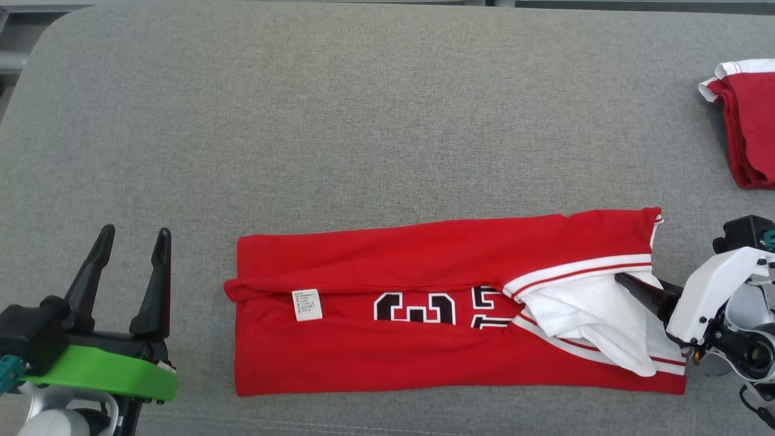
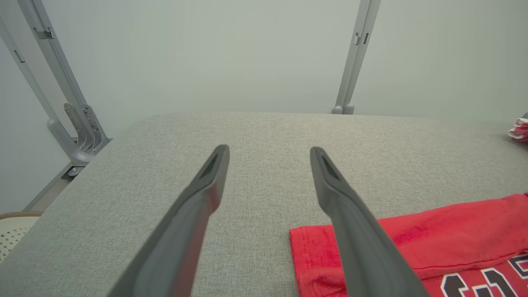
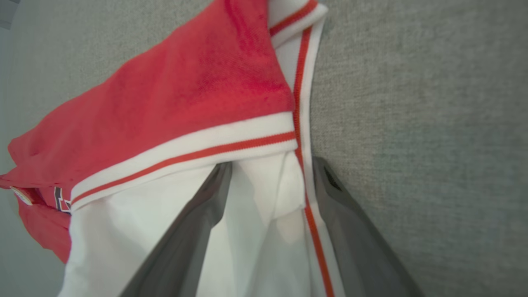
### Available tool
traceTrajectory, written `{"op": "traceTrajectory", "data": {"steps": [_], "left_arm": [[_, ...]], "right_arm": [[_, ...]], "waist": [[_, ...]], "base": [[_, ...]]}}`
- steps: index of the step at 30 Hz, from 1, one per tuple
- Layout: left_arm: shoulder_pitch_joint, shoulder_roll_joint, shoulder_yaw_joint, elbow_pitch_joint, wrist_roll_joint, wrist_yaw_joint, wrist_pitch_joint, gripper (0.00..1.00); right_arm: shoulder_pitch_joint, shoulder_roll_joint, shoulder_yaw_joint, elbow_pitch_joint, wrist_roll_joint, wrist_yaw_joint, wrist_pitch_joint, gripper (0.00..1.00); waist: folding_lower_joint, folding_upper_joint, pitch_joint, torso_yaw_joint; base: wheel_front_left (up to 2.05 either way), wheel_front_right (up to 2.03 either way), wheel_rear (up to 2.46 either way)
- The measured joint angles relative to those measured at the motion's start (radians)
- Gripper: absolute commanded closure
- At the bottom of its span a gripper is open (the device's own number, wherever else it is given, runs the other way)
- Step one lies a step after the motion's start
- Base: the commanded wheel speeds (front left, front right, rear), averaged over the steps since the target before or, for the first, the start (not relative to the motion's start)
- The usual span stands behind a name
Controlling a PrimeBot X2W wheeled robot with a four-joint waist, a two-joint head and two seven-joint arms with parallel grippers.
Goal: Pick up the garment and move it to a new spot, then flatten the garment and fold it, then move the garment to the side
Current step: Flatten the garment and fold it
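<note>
The garment (image 1: 424,260) is a red jersey with white trim and black numbers, folded into a long band on the grey padded table (image 1: 363,121). My left gripper (image 1: 135,231) stands open to the left of it, apart from the cloth. In the left wrist view the left gripper (image 2: 269,149) holds nothing, and the garment's (image 2: 433,243) left end lies under its right finger. My right gripper (image 1: 623,284) reaches into the garment's right end. In the right wrist view the right gripper (image 3: 272,164) is open, with the garment's (image 3: 185,95) white lining and striped edge between its spread fingers.
Another red and white folded garment (image 1: 748,121) lies at the table's far right edge, also seen as a folded garment (image 2: 519,128) from the left wrist. Grey metal frame posts (image 2: 354,57) stand behind the table. A pale basket (image 2: 12,231) sits beyond the left edge.
</note>
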Motion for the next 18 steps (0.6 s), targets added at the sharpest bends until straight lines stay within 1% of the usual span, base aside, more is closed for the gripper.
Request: {"op": "traceTrajectory", "data": {"steps": [3, 7, 8, 9, 10, 11, 13, 18], "left_arm": [[0.010, -0.013, 0.000, 0.010, 0.001, 0.000, -0.001, 0.00], [0.021, -0.017, -0.002, 0.017, 0.002, 0.000, -0.003, 0.00], [0.024, -0.019, -0.003, 0.021, 0.002, 0.000, -0.003, 0.00], [0.026, -0.021, -0.003, 0.023, 0.002, 0.000, -0.003, 0.00], [0.028, -0.022, -0.004, 0.024, 0.002, 0.000, -0.003, 0.00], [0.030, -0.024, -0.004, 0.024, 0.002, 0.000, -0.003, 0.00], [0.040, -0.027, -0.003, 0.023, 0.002, 0.000, -0.003, 0.00], [0.051, -0.034, -0.001, 0.020, 0.002, 0.003, -0.004, 0.00]], "right_arm": [[-0.011, 0.011, 0.002, 0.012, 0.027, -0.002, 0.028, 0.00], [-0.018, 0.021, 0.014, 0.020, 0.028, -0.002, 0.049, 0.00], [-0.019, 0.025, 0.020, 0.020, 0.029, -0.002, 0.060, 0.07], [-0.019, 0.028, 0.028, 0.020, 0.029, -0.002, 0.067, 0.27], [-0.019, 0.031, 0.035, 0.021, 0.030, -0.002, 0.076, 0.50], [-0.019, 0.033, 0.042, 0.021, 0.031, -0.002, 0.088, 0.62], [-0.019, 0.036, 0.051, 0.022, 0.033, -0.002, 0.106, 1.00], [-0.016, 0.055, 0.059, 0.026, 0.047, -0.002, 0.131, 1.00]], "waist": [[0.0000, 0.0000, -0.012, -0.001], [0.0000, 0.0000, -0.025, -0.003], [0.0000, 0.0000, -0.030, -0.003], [0.0000, 0.0000, -0.036, -0.004], [0.0000, 0.0000, -0.041, -0.004], [0.0000, 0.0000, -0.046, -0.005], [0.0000, 0.0000, -0.056, -0.006], [0.0000, 0.0000, -0.065, -0.011]], "base": [[0.00, 0.00, 0.00], [0.00, 0.00, 0.00], [0.00, 0.00, 0.00], [0.00, 0.00, 0.00], [0.00, 0.00, 0.00], [0.00, 0.00, 0.00], [0.00, 0.00, 0.00], [0.00, 0.00, 0.00]]}}
